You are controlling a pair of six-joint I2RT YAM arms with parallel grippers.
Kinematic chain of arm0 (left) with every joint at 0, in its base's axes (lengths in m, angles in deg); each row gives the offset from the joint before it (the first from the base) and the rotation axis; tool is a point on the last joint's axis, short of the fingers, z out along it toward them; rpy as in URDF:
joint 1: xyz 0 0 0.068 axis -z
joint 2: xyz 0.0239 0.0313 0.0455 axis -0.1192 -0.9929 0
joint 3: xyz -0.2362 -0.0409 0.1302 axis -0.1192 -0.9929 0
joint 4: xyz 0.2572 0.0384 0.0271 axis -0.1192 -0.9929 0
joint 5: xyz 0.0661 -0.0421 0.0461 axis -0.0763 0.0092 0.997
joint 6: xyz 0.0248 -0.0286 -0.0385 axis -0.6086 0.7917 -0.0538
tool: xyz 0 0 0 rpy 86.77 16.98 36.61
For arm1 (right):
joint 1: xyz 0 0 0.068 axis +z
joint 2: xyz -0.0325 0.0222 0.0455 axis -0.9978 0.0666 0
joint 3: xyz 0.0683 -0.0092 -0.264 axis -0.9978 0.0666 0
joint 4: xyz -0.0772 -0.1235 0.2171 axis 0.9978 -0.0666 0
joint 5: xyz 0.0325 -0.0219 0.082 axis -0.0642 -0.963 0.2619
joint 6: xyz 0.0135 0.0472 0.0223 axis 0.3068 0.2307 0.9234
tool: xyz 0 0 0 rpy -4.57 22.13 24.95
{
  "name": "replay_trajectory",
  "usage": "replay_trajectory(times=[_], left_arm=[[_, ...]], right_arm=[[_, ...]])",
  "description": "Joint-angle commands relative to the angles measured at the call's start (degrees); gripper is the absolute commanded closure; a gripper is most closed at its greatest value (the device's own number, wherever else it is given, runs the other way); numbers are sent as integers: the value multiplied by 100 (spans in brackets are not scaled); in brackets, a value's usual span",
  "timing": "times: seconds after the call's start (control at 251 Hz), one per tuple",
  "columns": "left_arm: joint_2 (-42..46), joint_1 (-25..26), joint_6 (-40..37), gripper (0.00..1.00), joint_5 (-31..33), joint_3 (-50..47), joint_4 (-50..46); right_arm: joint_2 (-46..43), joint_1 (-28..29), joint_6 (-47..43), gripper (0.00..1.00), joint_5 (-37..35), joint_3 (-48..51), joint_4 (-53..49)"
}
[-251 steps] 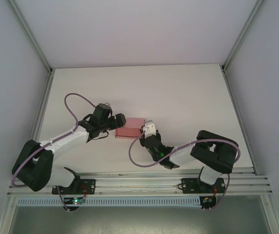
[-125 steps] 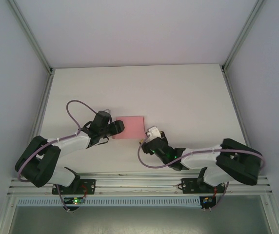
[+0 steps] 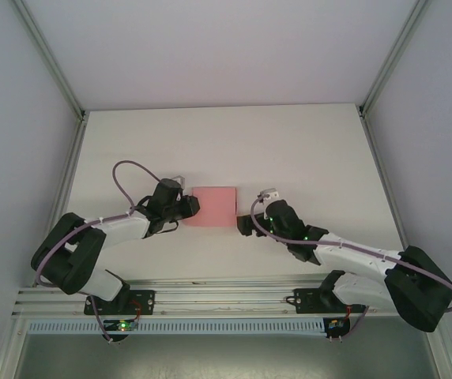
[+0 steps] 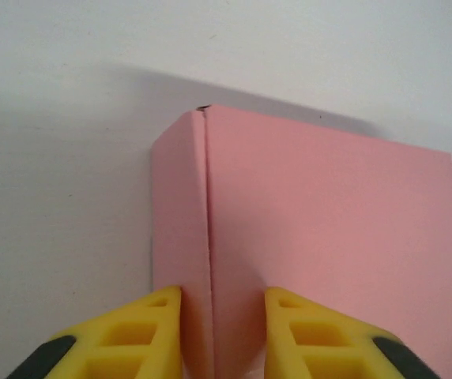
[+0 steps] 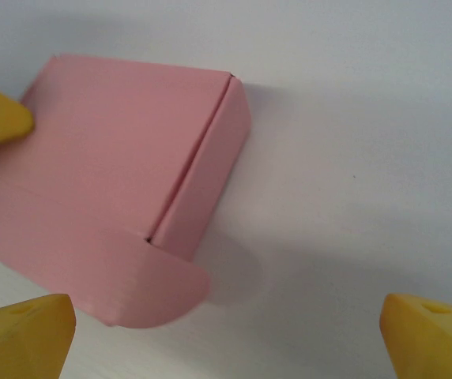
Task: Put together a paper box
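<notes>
The paper box (image 3: 214,206) is a small pink box with its lid down but its front flap not tucked in, lying flat on the white table (image 3: 305,150). In the left wrist view the box (image 4: 329,229) fills the middle. My left gripper (image 4: 222,335) is shut on its near edge, one yellow finger on the side wall and one on the top face. From above, the left gripper (image 3: 188,207) sits at the box's left end. My right gripper (image 3: 259,208) stands open just right of the box, apart from it. In the right wrist view the box (image 5: 107,142) shows a rounded flap (image 5: 151,288) sticking out, with the right gripper (image 5: 226,347) wide open over bare table.
Aluminium frame rails (image 3: 210,288) run along the near table edge by the arm bases. Grey walls close in the left, right and back. A purple cable (image 3: 127,178) loops over the left arm.
My left gripper has closed on the box's left edge. My right gripper has opened, let go and drawn away to the right. The box has shifted slightly.
</notes>
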Motion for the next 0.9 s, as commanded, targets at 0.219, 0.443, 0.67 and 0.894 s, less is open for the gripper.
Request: replay_trajectory(times=[0.219,0.443,0.67,0.894], left_arm=[[38,-250,564,94,-328,-879,1247],[178,-421,864,100,-630,-1605,2687],[92,-466,1057,100,-857,-1823,3247],[-866,-622,1561,100,-1237,-2059,4843]], right_arm=[[1277,-1095,1209,2,2048,-1254,-509],[2307,-1300,1493,2,3246,-1561,188],[3124,-1290,1734,7,3795,-1827,876],[3393,-1265,1908,15,4189,-1855,1379]])
